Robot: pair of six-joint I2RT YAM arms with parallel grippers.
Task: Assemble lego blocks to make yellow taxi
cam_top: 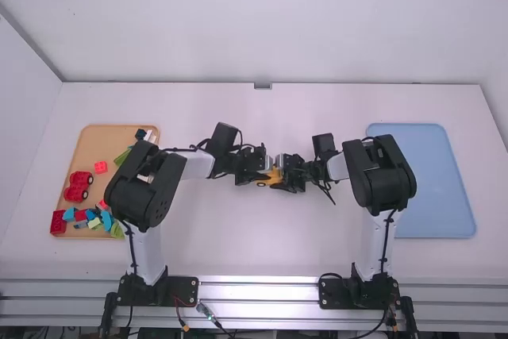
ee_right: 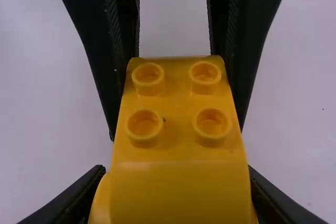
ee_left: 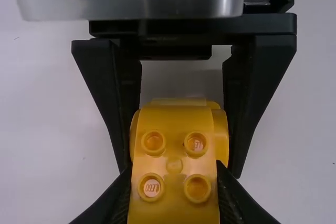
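1. At the middle of the white table [cam_top: 238,252]: yellow studded plastic piece [ee_left: 175,177], between the two grippers, well apart from the tan tray [cam_top: 83,152] and the blue tray [cam_top: 436,224].
2. Long axis: looks to run gripper to gripper, so roughly across the table. Round studs [ee_right: 144,124] show in both wrist views. Can't tell if it's one block or two joined.
3. Nearer arm: neither; both touch it. It lies to the right of the left gripper [ee_left: 174,182] and to the left of the right gripper [ee_right: 177,179].
4. Left gripper: parted by the piece's width, fingers against its sides, gripping it. Right gripper: same, at the opposite end.
5. Judgement: pressing parts together or a handover. Next move likely needs both grippers in line along that axis; a skewed push or pull could twist it loose.
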